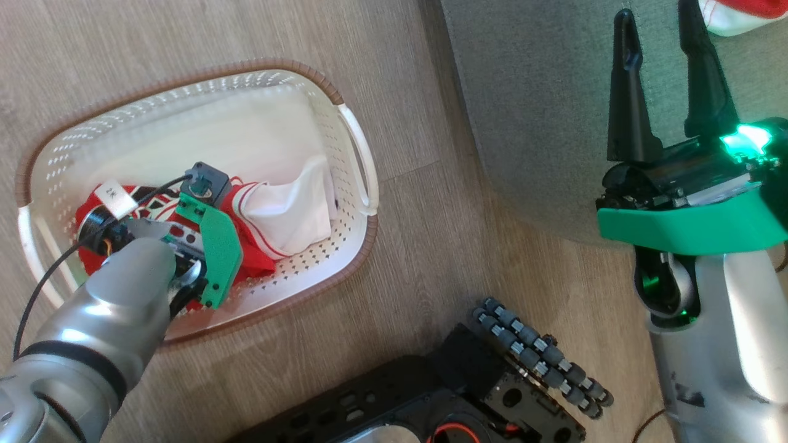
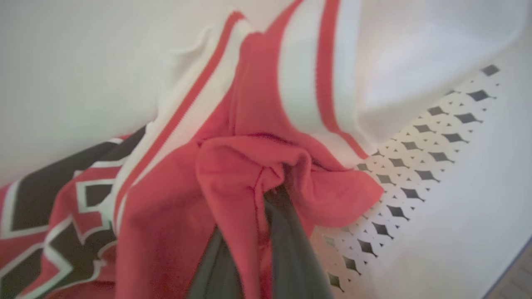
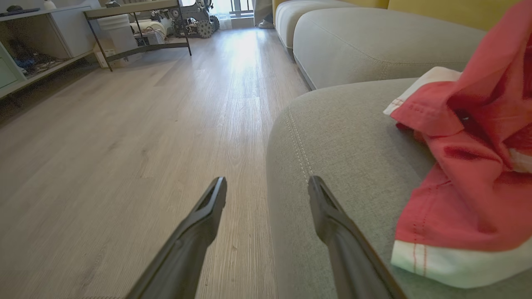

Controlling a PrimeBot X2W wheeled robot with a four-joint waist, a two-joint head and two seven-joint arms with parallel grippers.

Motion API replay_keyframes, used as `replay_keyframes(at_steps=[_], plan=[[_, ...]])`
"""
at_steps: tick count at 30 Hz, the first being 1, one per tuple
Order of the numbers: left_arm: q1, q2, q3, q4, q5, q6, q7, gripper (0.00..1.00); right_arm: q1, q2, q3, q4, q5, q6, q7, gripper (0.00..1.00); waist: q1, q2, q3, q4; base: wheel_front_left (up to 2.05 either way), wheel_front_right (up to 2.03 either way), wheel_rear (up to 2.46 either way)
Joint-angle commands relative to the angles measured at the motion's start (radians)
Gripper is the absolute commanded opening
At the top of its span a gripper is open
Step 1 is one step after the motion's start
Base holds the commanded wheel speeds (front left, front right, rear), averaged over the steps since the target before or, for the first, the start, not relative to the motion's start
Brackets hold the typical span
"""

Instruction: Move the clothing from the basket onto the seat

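The white basket (image 1: pixel 354 261) stands on the wood floor with the red-and-white clothing (image 1: pixel 277 215) bunched in its bottom. My left arm's wrist (image 1: pixel 206 246) reaches down into it and covers the fingers. In the left wrist view, my left gripper (image 2: pixel 270 199) is shut on a red fold of the clothing (image 2: pixel 232 166), beside the black-and-white print (image 2: pixel 62 199) and the basket's perforated wall (image 2: pixel 415 145). My right gripper (image 1: pixel 657 15) stands open over the grey seat (image 1: pixel 542 111); nothing lies between its fingers (image 3: pixel 267 182). More red-and-white clothing (image 3: pixel 465 178) lies on the seat (image 3: pixel 345 137).
My black base with its grey rollers (image 1: pixel 535 357) sits just below the basket. In the right wrist view, wood floor (image 3: pixel 124 137) runs left of the seat to a metal-framed table (image 3: pixel 137 25) and a low shelf (image 3: pixel 37 45). A second grey cushion (image 3: pixel 374 37) lies beyond.
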Motion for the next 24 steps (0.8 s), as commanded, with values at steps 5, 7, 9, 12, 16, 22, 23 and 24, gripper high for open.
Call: replay_keyframes(at_steps=[5,7,9,12,16,22,23,24], plan=[[0.002,0.002,-0.008,-0.029,-0.04,-0.006,-0.062,0.0,0.014,0.001,0.005,-0.016,-0.007,0.007,-0.006,1.0,0.0,0.0,-0.054,0.021,0.0,0.0,0.0],[0.011,-0.01,-0.013,-0.036,-0.052,-0.006,-0.093,0.0,0.017,-0.003,0.002,-0.012,-0.006,0.007,-0.006,1.0,0.0,0.0,-0.087,0.033,0.0,0.0,0.0],[0.02,-0.023,-0.017,-0.044,-0.06,-0.006,-0.131,0.0,0.021,-0.009,-0.001,-0.006,-0.007,0.007,-0.006,1.0,0.0,0.0,-0.126,0.047,0.0,0.0,0.0],[0.035,-0.048,-0.022,-0.053,-0.077,-0.006,-0.189,0.0,0.034,-0.023,-0.007,0.003,-0.01,0.007,-0.006,1.0,0.0,0.0,-0.19,0.074,0.0,0.0,0.0],[0.055,-0.079,-0.026,-0.064,-0.105,-0.006,-0.263,0.0,0.053,-0.044,-0.009,0.017,-0.01,0.007,-0.006,1.0,0.0,0.0,-0.275,0.107,0.0,0.0,0.0],[0.093,-0.108,-0.032,-0.084,-0.137,-0.006,-0.365,0.0,0.08,-0.075,0.002,0.04,-0.006,0.007,-0.006,1.0,0.0,0.0,-0.4,0.146,0.0,0.0,0.0],[0.099,-0.112,-0.033,-0.088,-0.144,-0.006,-0.379,0.0,0.085,-0.079,0.004,0.044,-0.005,0.007,-0.006,1.0,0.0,0.0,-0.419,0.152,0.0,0.0,0.0],[0.105,-0.115,-0.033,-0.093,-0.151,-0.006,-0.391,0.0,0.091,-0.084,0.006,0.048,-0.003,0.007,-0.006,1.0,0.0,0.0,-0.439,0.159,0.0,0.0,0.0]])
